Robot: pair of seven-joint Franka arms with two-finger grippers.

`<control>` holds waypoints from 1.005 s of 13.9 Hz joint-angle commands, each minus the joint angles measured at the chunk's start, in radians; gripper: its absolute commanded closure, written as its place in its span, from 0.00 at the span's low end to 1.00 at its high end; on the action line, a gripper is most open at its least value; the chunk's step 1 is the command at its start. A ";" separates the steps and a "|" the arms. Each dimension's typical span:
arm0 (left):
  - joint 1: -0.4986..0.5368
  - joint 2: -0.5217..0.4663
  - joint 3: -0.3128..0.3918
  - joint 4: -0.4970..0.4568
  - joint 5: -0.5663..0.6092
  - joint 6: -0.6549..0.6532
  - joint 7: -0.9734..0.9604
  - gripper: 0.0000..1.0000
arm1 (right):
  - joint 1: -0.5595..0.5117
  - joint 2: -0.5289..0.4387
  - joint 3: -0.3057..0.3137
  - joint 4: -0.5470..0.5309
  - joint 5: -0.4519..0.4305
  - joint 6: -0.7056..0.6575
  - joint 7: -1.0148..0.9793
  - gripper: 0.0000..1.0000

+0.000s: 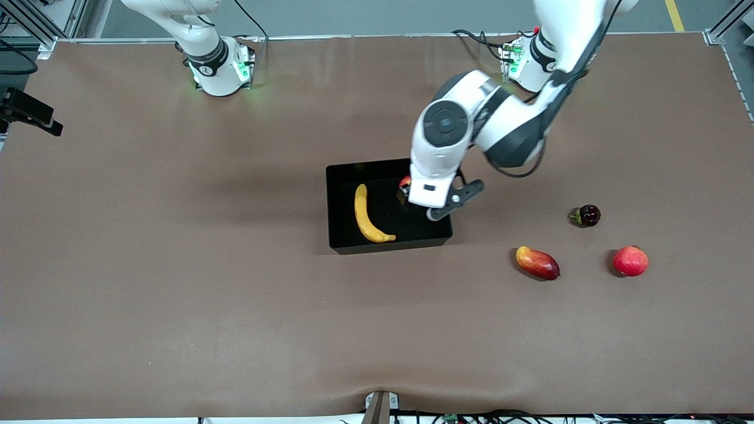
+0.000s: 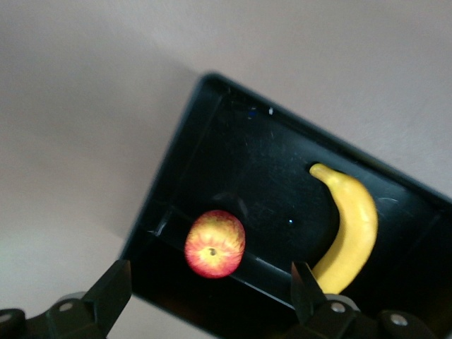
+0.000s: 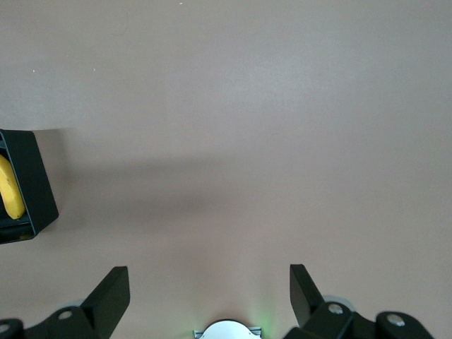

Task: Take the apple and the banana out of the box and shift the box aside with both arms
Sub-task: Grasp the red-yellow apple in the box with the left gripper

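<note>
**Left arm over the box, apple not yet taken**

Front view. The box (image 1: 389, 207) sits mid-table on the brown table (image 1: 177, 294). The banana (image 1: 367, 217) lies inside it, toward the right arm's end. The apple (image 1: 404, 182) shows only as a red sliver in the box, at the left arm's end, mostly hidden under the left arm's wrist. The left gripper (image 1: 407, 200) hangs over that end of the box. The right arm shows its base and lower arm at the top left and its gripper at the left edge; it waits. Outside the box, toward the left arm's end, lie a mango (image 1: 537, 263), a plain red fruit (image 1: 630, 261) and a small dark fruit (image 1: 588, 215).

Left wrist view. The left gripper (image 2: 212, 296) is spread wide and holds nothing. The apple (image 2: 215, 243) sits between the two fingertips and below them, close to the box (image 2: 176, 176) wall. The banana (image 2: 349, 229) lies well apart from it.

Right wrist view. The right gripper (image 3: 210, 291) is wide apart and empty over bare table; a corner of the box (image 3: 32, 183) with a bit of banana (image 3: 8, 187) shows at the edge.

Judgement. The step is the apple pick. Descend straight, keep the apple centred, mind the wall beside it, close only once the pads straddle its widest part.
</note>
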 commanded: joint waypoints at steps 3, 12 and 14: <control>-0.051 0.088 0.002 -0.040 0.048 0.125 -0.047 0.00 | -0.010 0.004 0.005 0.013 -0.006 -0.004 -0.012 0.00; -0.077 0.138 0.005 -0.149 0.129 0.196 -0.084 0.00 | -0.011 0.004 0.005 0.013 -0.006 -0.004 -0.012 0.00; -0.077 0.151 0.003 -0.154 0.128 0.196 -0.085 0.00 | -0.011 0.004 0.005 0.013 -0.006 -0.004 -0.012 0.00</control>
